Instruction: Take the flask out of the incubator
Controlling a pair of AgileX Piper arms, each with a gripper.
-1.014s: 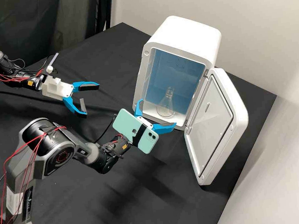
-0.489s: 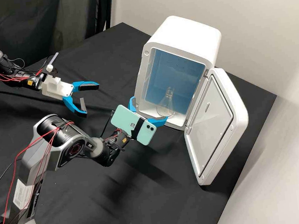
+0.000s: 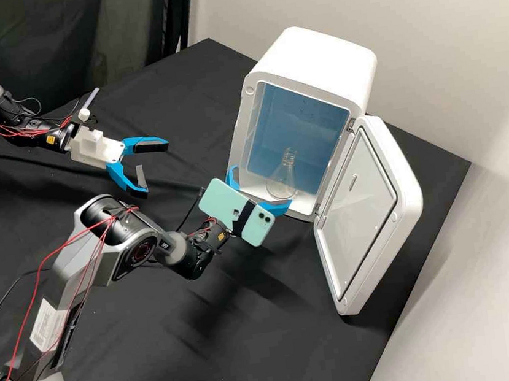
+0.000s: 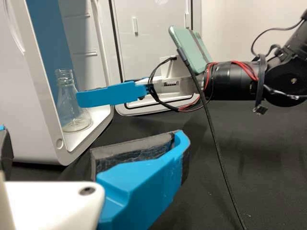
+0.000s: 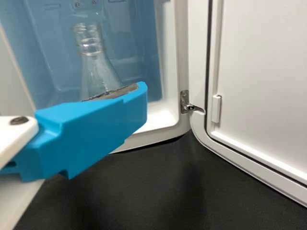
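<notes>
Blue fingers of the left gripper point(image 3: 155, 169) hang spread and empty over the worktop point(image 3: 222, 330), right gripper point(image 3: 261, 191) gapes wide, unclosed, at the open incubator point(image 3: 313, 66) mouth, flask point(image 3: 282, 178) upright inside, so grasp and withdrawal remain; since 1.0 s back, right gripper has advanced inward.

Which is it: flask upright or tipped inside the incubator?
Upright. The flask stands on its wide base on the incubator floor, neck pointing up; the left wrist view agrees.
</notes>
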